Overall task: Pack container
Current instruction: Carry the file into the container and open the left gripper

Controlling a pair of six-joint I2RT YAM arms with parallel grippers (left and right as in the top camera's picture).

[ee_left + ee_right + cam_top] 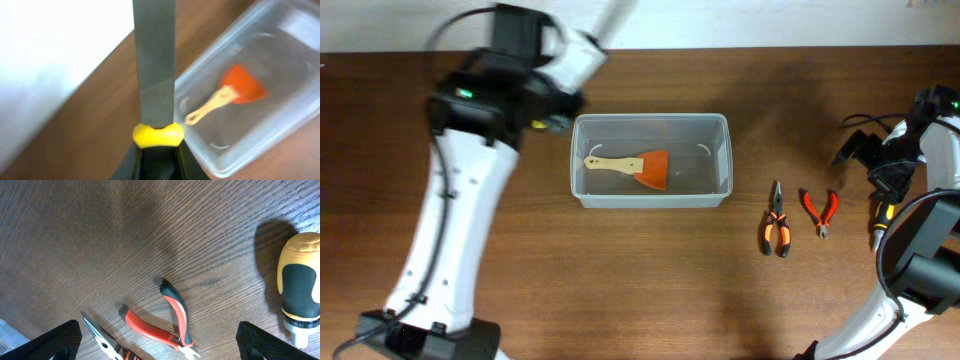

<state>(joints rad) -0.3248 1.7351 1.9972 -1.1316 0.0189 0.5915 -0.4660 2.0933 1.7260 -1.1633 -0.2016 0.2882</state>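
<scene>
The clear plastic container (650,119) stands in the middle of the table and holds an orange scraper with a wooden handle (642,166). Both also show in the left wrist view, the container (280,117) and the scraper (242,85). My left gripper (157,150) is shut on a tool with a yellow collar and a flat grey blade (155,65), held in the air left of the container's back corner. My right gripper (160,347) is open and empty, above red cutters (170,322).
Orange-and-black needle-nose pliers (777,232) and the red cutters (820,212) lie right of the container. A screwdriver with a yellow-and-black handle (300,275) lies further right, near my right arm (920,150). A white wall runs along the table's back edge.
</scene>
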